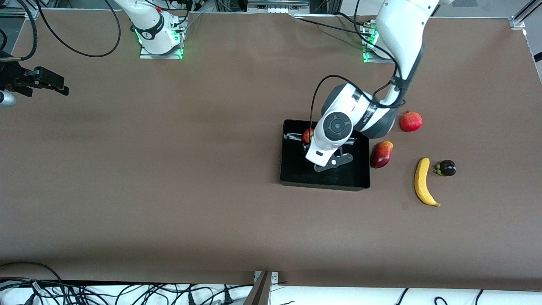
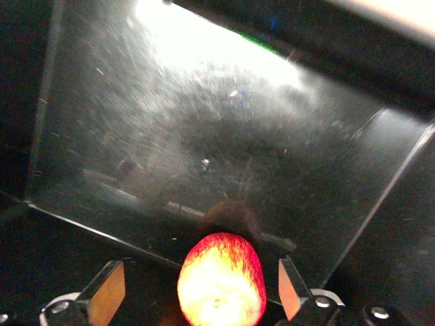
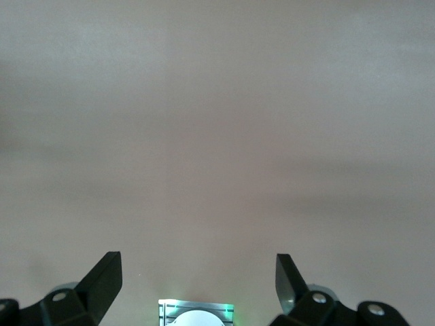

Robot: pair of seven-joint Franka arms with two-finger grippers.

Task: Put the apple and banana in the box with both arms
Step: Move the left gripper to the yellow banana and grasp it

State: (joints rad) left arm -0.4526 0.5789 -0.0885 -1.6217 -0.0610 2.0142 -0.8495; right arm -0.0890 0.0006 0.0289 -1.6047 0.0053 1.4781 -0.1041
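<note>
The black box [image 1: 324, 185] sits mid-table toward the left arm's end. The apple [image 1: 308, 135], red with yellow patches, lies inside it by the wall farthest from the front camera. My left gripper [image 2: 198, 293] is above the box, mostly hidden under its own wrist in the front view. Its fingers [image 2: 109, 299] stand open above the apple [image 2: 221, 282]. The banana [image 1: 422, 181] lies on the table beside the box, toward the left arm's end. My right gripper [image 1: 59, 87] waits open and empty at the right arm's end of the table [image 3: 197, 275].
A dark-red mango [image 1: 381, 154] lies right beside the box wall. A red pomegranate [image 1: 411, 121] sits farther from the front camera than the mango. A dark purple mangosteen [image 1: 446, 168] lies beside the banana. Brown tabletop [image 1: 169, 169] spreads toward the right arm's end.
</note>
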